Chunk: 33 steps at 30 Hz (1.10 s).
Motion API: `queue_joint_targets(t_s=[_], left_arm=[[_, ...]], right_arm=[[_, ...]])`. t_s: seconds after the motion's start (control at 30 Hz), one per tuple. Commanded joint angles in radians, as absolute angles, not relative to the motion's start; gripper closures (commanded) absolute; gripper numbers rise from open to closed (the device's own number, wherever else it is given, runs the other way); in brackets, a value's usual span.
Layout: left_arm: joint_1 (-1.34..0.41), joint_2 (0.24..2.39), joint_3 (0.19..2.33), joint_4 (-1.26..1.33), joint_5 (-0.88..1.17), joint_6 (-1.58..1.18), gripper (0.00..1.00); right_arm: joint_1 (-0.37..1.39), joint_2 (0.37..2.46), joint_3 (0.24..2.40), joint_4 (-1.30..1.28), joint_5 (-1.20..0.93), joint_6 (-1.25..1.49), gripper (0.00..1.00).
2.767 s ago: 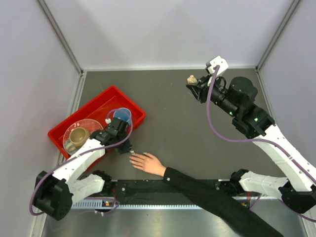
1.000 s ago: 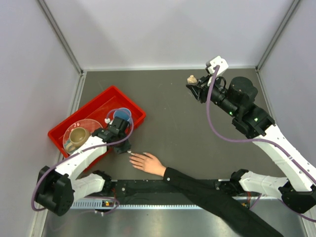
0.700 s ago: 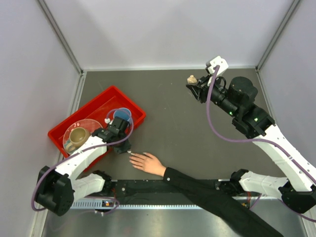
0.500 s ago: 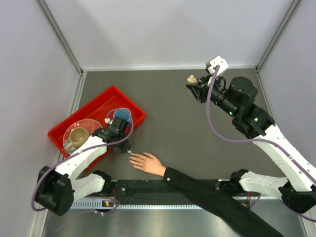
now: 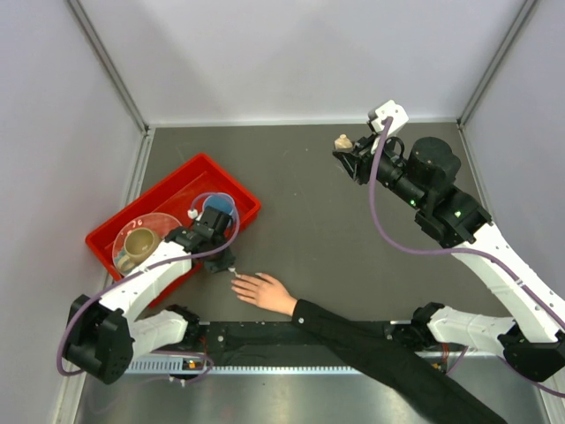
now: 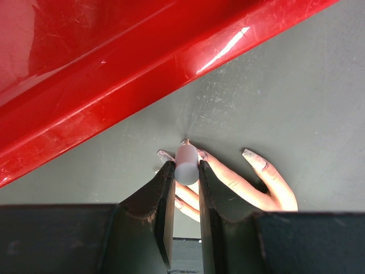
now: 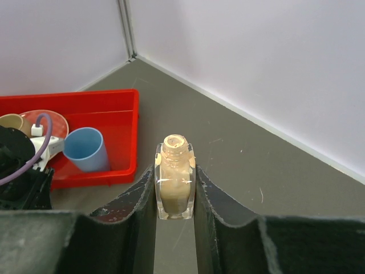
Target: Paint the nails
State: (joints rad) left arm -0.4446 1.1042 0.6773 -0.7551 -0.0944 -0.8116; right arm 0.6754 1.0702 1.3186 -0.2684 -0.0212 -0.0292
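Note:
A flesh-toned hand (image 5: 265,292) with a black sleeve (image 5: 380,349) lies flat near the table's front, fingers spread to the left. In the left wrist view its pale nails (image 6: 251,154) show smeared polish. My left gripper (image 5: 228,265) is shut on a pale grey brush cap (image 6: 186,164), held tip-down at a fingertip (image 6: 201,154); the brush itself is hidden behind the cap. My right gripper (image 5: 346,150) is raised at the back right, shut on an open bottle of tan polish (image 7: 174,182), which is upright with no cap on it.
A red tray (image 5: 203,159) stands just left of the hand, holding a blue cup (image 5: 219,205), a tan mug (image 5: 139,243) and a pink plate (image 5: 124,234). Its wall (image 6: 114,74) runs close above the left fingers. White walls enclose the table.
My left gripper has shifted very slightly over the fingertips with the brush cap. The hand and the right arm with the bottle have not moved.

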Motion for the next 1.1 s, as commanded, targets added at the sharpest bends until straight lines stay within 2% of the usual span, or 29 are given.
queue_joint_targets(t_s=[0.0,0.57,1.07], left_arm=[[-0.439,1.095,0.706,-0.732,-0.100,-0.808,1.00],[-0.437,1.092,0.698,-0.732,-0.084,-0.808,1.00],[-0.439,1.009,0.980,-0.907,-0.057,-0.747,1.00]], right_arm=[[0.667,1.062,1.345,-0.195,-0.029,-0.018,1.00],[0.657,1.061,1.345,-0.193,-0.043,-0.011,1.00],[0.655,1.042,1.351,-0.212,-0.034,-0.020,1.00]])
